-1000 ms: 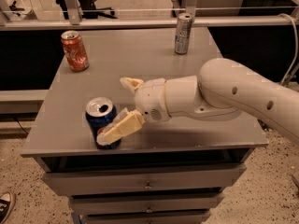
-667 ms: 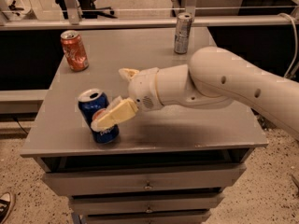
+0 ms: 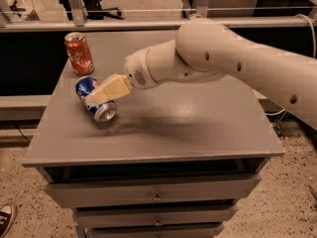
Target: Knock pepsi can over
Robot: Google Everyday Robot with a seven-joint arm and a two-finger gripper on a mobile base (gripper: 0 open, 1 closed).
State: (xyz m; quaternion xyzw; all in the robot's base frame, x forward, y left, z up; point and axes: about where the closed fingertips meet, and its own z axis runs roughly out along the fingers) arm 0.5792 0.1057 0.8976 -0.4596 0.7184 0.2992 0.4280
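Observation:
The pepsi can (image 3: 94,99) is dark blue with a silver top. It lies on its side near the left edge of the grey cabinet top (image 3: 188,128), with its bottom facing the front right. My gripper (image 3: 111,86) is over the can. One cream finger (image 3: 106,90) is splayed out from the wrist and rests across the can's side. The other finger is hidden behind the wrist. The gripper holds nothing.
An orange soda can (image 3: 79,53) stands upright at the back left corner, just behind the pepsi can. My big white arm (image 3: 233,58) spans the right and back of the top. Drawers (image 3: 156,195) lie below the front edge. A railing runs behind.
The pepsi can stood upright, then tilted, and now lies on its side farther back and left. My gripper has swept left and back, pushing it.

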